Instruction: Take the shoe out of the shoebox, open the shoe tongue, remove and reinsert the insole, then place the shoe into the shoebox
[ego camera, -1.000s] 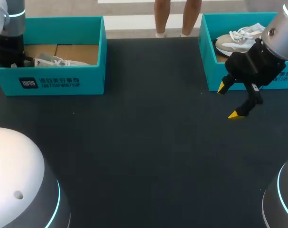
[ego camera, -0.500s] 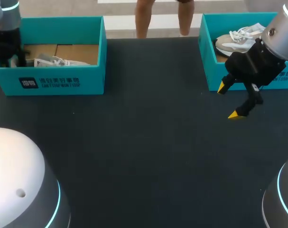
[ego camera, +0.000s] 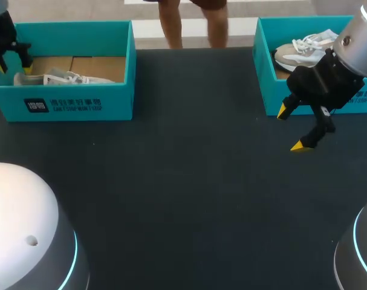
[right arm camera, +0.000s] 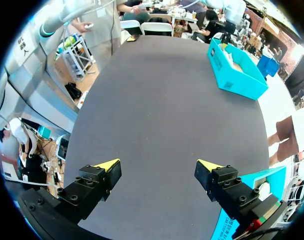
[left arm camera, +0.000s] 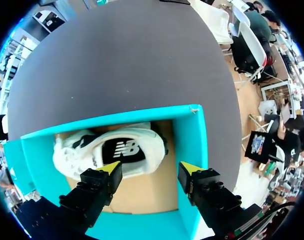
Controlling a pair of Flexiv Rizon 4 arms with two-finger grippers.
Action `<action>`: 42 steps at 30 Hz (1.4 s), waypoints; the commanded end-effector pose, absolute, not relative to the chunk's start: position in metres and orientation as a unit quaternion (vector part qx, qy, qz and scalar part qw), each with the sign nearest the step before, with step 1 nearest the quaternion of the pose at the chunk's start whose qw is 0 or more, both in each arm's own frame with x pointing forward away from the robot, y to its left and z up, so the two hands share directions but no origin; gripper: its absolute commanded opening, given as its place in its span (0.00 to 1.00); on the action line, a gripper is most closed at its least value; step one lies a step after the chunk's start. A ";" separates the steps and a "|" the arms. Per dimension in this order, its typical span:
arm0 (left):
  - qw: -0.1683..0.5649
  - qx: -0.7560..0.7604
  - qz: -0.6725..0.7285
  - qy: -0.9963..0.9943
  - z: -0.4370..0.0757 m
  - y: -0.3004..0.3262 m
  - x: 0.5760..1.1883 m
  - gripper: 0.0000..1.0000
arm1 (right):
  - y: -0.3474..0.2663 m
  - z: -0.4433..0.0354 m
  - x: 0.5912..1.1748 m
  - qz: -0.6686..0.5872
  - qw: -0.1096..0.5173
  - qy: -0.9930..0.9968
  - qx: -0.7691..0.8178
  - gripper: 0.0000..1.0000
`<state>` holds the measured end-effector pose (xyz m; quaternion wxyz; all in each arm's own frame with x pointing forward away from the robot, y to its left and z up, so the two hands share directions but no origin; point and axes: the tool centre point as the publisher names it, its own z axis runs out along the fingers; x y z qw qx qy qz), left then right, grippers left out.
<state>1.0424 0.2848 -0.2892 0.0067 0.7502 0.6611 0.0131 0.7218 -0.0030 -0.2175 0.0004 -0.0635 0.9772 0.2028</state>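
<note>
Dark counter (ego camera: 183, 181), teal shoebox (left arm camera: 191, 135): white shoe (left arm camera: 116, 149) lies inside, at 11 o'clock ahead of left pincer (left arm camera: 150, 168); it and right pincer (right arm camera: 158, 164) gape wide, empty.

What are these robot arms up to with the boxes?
Two robot arms are meant to take a shoe from its box. The left tool hangs open over the white shoe in the left box; the shoe has just been let go. The right tool is open above the table, in front of the right box, which holds another shoe.
</note>
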 end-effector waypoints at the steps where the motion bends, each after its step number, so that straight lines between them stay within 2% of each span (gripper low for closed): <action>1: 0.027 0.746 0.016 0.665 -0.260 0.287 1.029 0.74 | -0.003 -0.218 0.723 0.202 -0.001 0.977 -0.064 1.00; 5: 0.048 0.735 0.020 0.676 -0.231 0.287 1.019 0.75 | -0.006 -0.206 0.751 0.227 0.030 0.973 -0.035 1.00; 7: 0.055 0.728 0.016 0.683 -0.218 0.289 1.012 0.79 | -0.008 -0.197 0.773 0.222 0.046 0.974 -0.010 1.00; 8: 0.060 0.724 0.013 0.688 -0.212 0.290 1.008 0.82 | -0.010 -0.192 0.784 0.228 0.058 0.972 0.008 1.00; 10: 0.062 0.717 0.009 0.694 -0.203 0.293 1.000 1.00 | -0.019 -0.187 0.807 0.236 0.082 0.965 0.085 1.00; 14: 0.055 0.712 0.003 0.700 -0.194 0.296 0.985 1.00 | -0.050 -0.180 0.842 0.257 0.150 0.905 0.304 1.00; 17: 0.051 0.713 0.005 0.699 -0.192 0.297 0.983 1.00 | -0.067 -0.169 0.857 0.244 0.192 0.874 0.374 1.00; 36: 0.051 0.713 0.005 0.699 -0.192 0.297 0.983 1.00 | -0.067 -0.169 0.857 0.244 0.192 0.874 0.374 1.00; 42: 0.051 0.713 0.005 0.699 -0.192 0.297 0.983 1.00 | -0.107 -0.171 0.925 0.177 0.209 0.812 0.516 1.00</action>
